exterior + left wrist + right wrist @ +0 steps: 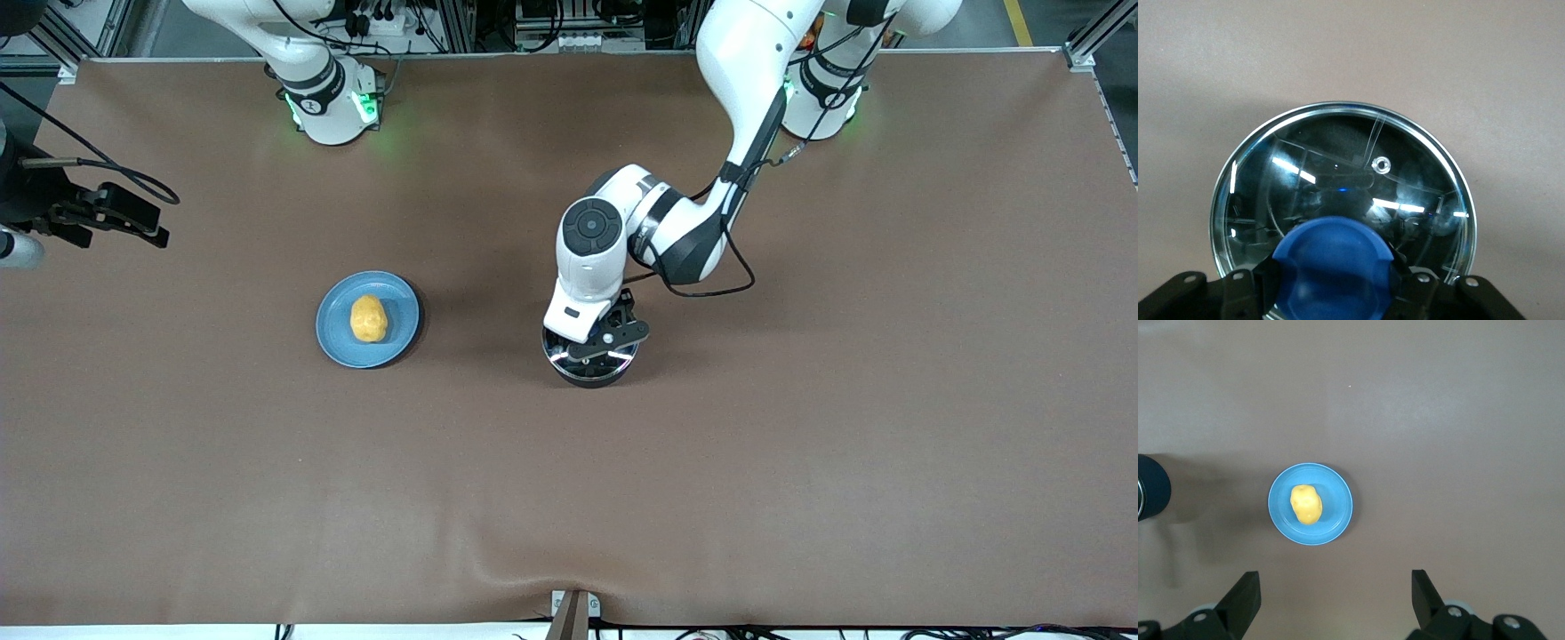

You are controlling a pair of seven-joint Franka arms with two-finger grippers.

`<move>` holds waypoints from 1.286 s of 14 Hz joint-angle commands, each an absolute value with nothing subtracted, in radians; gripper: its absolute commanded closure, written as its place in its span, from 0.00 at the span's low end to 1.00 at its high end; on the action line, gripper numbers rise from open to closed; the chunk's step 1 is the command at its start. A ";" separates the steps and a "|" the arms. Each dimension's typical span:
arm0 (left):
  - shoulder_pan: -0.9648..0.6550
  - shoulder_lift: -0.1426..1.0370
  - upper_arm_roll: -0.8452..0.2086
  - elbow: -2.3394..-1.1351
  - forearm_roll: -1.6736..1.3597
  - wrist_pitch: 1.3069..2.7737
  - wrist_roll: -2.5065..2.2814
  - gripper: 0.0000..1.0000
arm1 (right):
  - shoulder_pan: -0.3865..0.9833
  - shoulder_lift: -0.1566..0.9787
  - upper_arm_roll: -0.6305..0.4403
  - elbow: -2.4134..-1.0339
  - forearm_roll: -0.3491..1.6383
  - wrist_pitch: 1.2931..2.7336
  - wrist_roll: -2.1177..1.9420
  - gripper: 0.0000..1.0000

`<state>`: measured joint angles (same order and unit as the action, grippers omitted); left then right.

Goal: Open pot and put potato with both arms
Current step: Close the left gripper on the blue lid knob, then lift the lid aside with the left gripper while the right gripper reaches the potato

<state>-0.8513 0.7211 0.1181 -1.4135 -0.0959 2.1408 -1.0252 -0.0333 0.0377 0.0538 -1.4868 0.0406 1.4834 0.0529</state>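
Left hand (pixel 594 348) is seen lowered onto the pot (pixel 589 366), its fingers closing on the blue knob (pixel 1335 267) of the glass lid (pixel 1345 180). From the left wrist view the knob is between the closing fingers, not yet gripped, and the lid is judged to be seated on the pot's rim, not yet lifted. The pot's handle cannot be made out.

Right hand (pixel 1335 603) is held high at the right arm's end of the bench (pixel 800 462), fully spread and empty; it waits. From its wrist view the blue plate (pixel 1338 513) is seen well below it, with the potato (pixel 368 318) lying on the plate. The plate stands well apart from the left hand, toward the right arm's end of the bench.

Risks noted:
- Knob is round and smooth; a shallow or off-centre hold could let the lid slip and drop when raised.
- If the lid sticks to the rim, the whole pot could be dragged or tipped, nothing else holding it down.
- A tilted lift could swing the lid's steel rim against the pot.
- Potato is lumpy and could roll on the plate when the right hand closes on it.
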 commanded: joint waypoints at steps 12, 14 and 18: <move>-0.501 0.376 0.149 -1.436 -0.037 1.847 -0.738 0.88 | -0.003 0.094 0.066 -1.515 0.090 1.480 0.057 0.00; -0.413 0.342 0.149 -1.436 -0.037 1.807 -0.628 0.87 | 0.018 0.094 0.066 -1.542 0.095 1.502 0.066 0.00; -0.327 0.341 0.147 -1.434 -0.037 1.802 -0.537 0.86 | 0.066 0.077 0.071 -1.728 0.100 1.642 0.130 0.00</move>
